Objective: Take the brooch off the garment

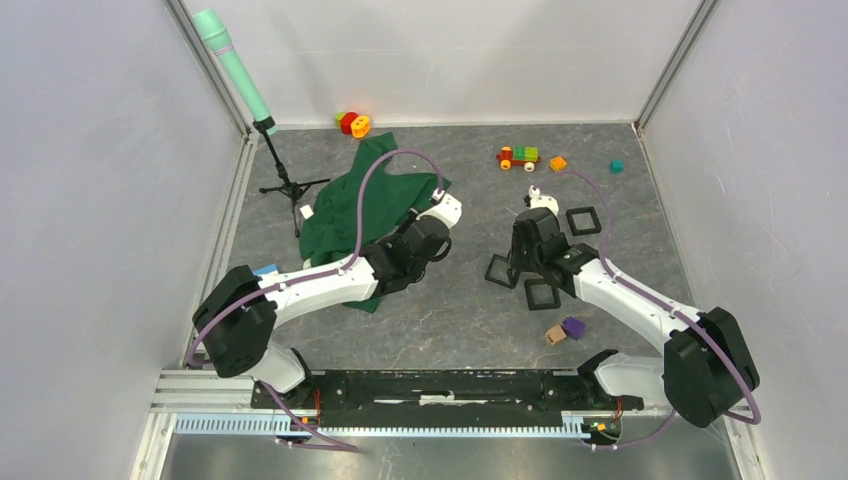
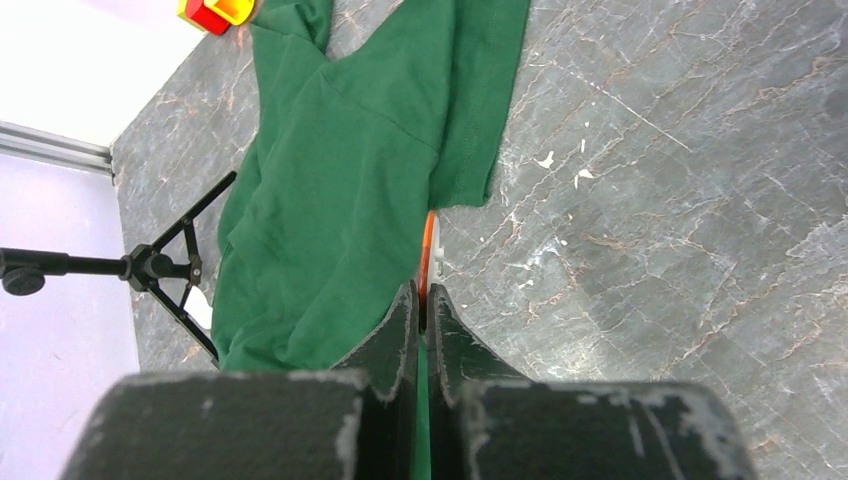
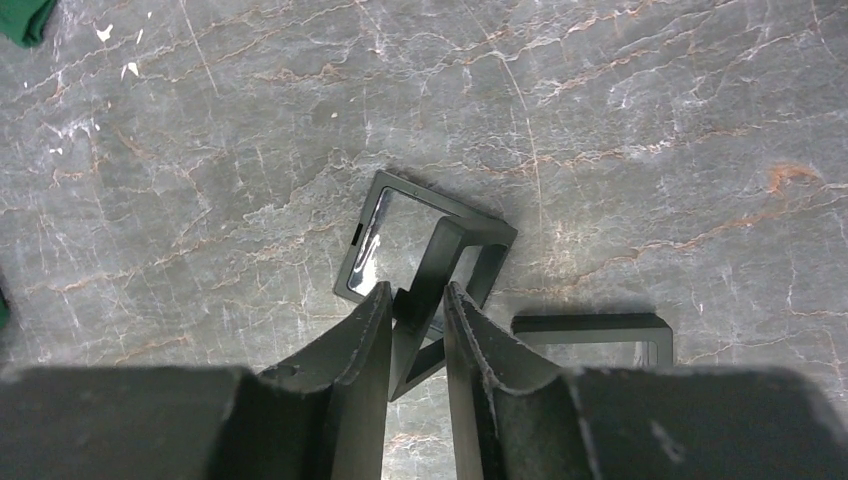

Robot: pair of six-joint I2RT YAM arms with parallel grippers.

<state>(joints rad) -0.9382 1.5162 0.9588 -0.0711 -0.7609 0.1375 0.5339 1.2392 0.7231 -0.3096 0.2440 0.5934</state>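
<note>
The green garment [image 1: 345,205] lies crumpled at the back left and covers the left and middle part of the left wrist view [image 2: 340,200]. My left gripper [image 2: 421,292] is shut at the garment's right edge, with green cloth showing between the fingers. A thin orange and white piece [image 2: 430,248], which seems to be the brooch seen edge-on, sticks out just past the fingertips. In the top view the left gripper [image 1: 428,222] sits over the garment's right edge and the brooch is hidden. My right gripper [image 3: 414,296] is shut on a black square frame [image 3: 440,255] held tilted above the floor.
Other black frames lie around the right gripper [image 1: 583,220] [image 1: 541,293] [image 3: 600,328]. A small tripod [image 1: 285,185] with a mint tube stands left of the garment. Toys lie at the back [image 1: 353,123] [image 1: 518,156], and small blocks near the right arm [image 1: 572,327].
</note>
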